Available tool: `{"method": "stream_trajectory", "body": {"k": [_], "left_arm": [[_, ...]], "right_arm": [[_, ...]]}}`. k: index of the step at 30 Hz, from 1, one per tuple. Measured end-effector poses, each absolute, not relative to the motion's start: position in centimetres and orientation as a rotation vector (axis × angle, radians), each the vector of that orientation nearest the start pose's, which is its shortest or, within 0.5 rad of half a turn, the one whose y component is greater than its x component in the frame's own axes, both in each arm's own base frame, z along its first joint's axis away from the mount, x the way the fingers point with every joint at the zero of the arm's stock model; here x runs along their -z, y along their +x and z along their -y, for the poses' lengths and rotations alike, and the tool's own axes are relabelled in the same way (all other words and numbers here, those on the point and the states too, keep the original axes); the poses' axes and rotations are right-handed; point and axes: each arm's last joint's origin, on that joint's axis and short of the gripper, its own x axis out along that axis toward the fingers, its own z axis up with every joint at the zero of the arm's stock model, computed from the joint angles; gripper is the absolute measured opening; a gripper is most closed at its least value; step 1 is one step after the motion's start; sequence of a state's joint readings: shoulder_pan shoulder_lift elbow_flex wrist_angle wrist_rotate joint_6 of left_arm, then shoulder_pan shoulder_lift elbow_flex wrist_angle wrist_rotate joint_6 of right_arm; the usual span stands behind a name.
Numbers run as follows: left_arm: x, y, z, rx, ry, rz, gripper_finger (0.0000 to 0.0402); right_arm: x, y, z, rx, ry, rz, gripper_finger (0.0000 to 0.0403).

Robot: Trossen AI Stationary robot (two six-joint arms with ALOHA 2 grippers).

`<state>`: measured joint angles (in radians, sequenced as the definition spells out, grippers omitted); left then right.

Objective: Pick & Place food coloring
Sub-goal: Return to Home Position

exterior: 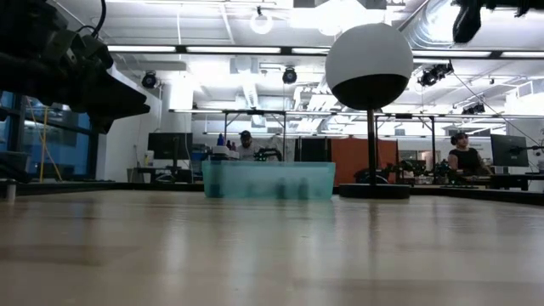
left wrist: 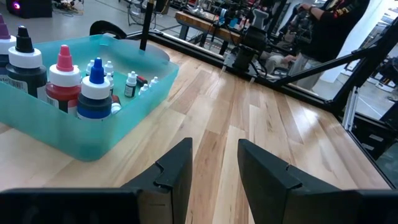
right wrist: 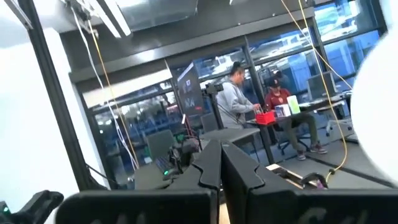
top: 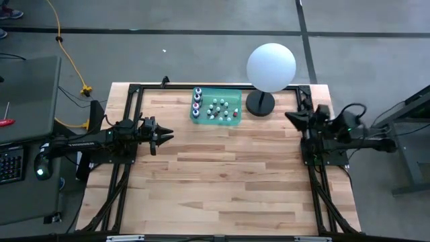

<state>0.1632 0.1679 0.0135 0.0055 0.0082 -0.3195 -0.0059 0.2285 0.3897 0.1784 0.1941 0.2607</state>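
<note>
Food coloring bottles [top: 216,109] are in neither gripper; every one that shows stands inside the green bin [left wrist: 93,134].

The left gripper [left wrist: 214,165] hangs above the bench's left edge, in the far half. Its two fingers are parted by a clear gap with only bare wood showing between them, and it points across the bench [top: 222,181] toward the right edge. The right gripper [right wrist: 221,165] is raised at the bench's right edge, near the far right corner. Its two fingers are pressed together with nothing between them, and it looks out into the room.

The green bin stands at the far edge of the bench, a little left of the middle. Four larger bottles stand in a row along the bin's left side. The left wrist view shows them as one purple bottle [left wrist: 2,30] only partly in view, one black-capped bottle [left wrist: 23,53], one red bottle [left wrist: 64,84] and one blue bottle [left wrist: 96,96]. The small white-capped bottles [left wrist: 130,84] fill the rest of the bin. The high view shows roughly a dozen, too crowded for an exact count.

One white sphere [top: 271,65] on a black base [top: 260,104] stands just beside the bin's right side, also at the far edge.

Beyond the bench, one person stands and another sits at a desk in the room.
</note>
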Motion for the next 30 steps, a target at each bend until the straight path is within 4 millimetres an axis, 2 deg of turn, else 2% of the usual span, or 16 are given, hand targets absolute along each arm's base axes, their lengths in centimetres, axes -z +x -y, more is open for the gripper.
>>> {"method": "stream_trajectory", "body": {"k": [5,11,22,30], "left_arm": [[-15.5,10.5,-1.7,-0.177,-0.331,-0.122,0.0127],[-15.5,10.5,-1.7,-0.178,-0.331,-0.122,0.0127],[-15.5,10.5,-1.7,-0.177,-0.331,-0.123,0.0127],[-15.5,10.5,-1.7,-0.178,-0.331,-0.123,0.0127]], "right_arm": [[-25.0,9.6,0.6,0.146,0.322,0.428,0.0000],[-21.5,9.8,0.6,0.107,0.325,0.525,0.0000],[-20.9,10.2,0.2,0.013,0.232,0.418,0.0000],[-18.9,10.8,0.0,-0.027,0.224,0.197,0.0000]]}}
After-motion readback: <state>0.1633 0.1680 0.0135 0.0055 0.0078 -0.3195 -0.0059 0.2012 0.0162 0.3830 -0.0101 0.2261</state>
